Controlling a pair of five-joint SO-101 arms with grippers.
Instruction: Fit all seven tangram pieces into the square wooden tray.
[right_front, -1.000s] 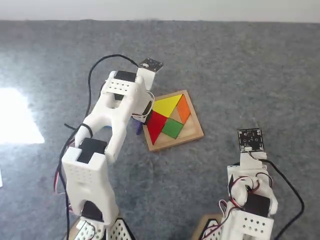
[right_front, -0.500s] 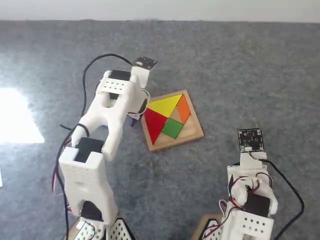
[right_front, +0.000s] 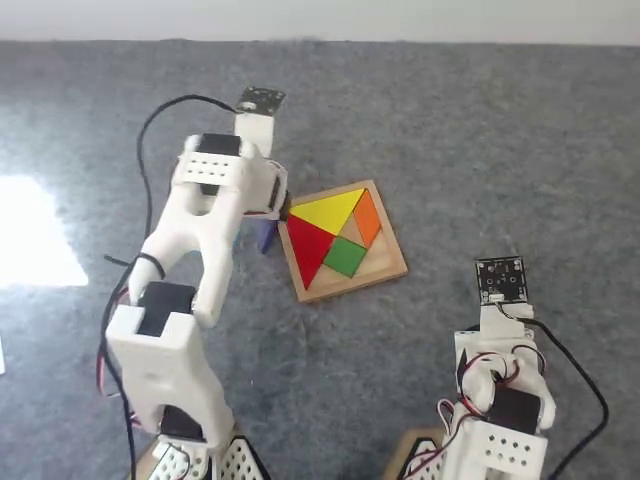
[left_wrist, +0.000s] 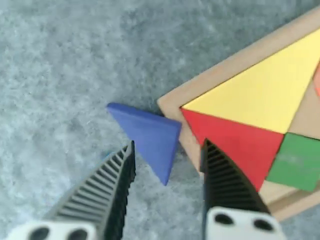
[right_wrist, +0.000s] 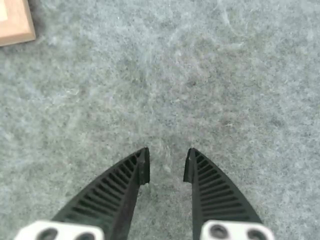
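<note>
— Where is the blue triangle (left_wrist: 147, 135)?

— Tilted, with one corner over the rim of the wooden tray (left_wrist: 225, 67), right by one corner of it. I can't tell if it touches the rim.

— And the left gripper (left_wrist: 167, 160)?

— It is spread wide and holds nothing. It hangs just over the blue triangle, with one corner of the piece lying between the two fingers (left_wrist: 122, 170).

— What lies in the tray?

— A yellow triangle (right_front: 330, 212), a red triangle (right_front: 308, 250) touching it, a green square (right_front: 345, 257) and an orange piece (right_front: 368, 217). Bare wood shows between them.

— The right gripper (right_wrist: 166, 165)?

— It is slightly parted and holds nothing. It is over the mat, well apart from the tray, whose corner (right_wrist: 15, 25) lies at the edge of the right wrist view.
</note>
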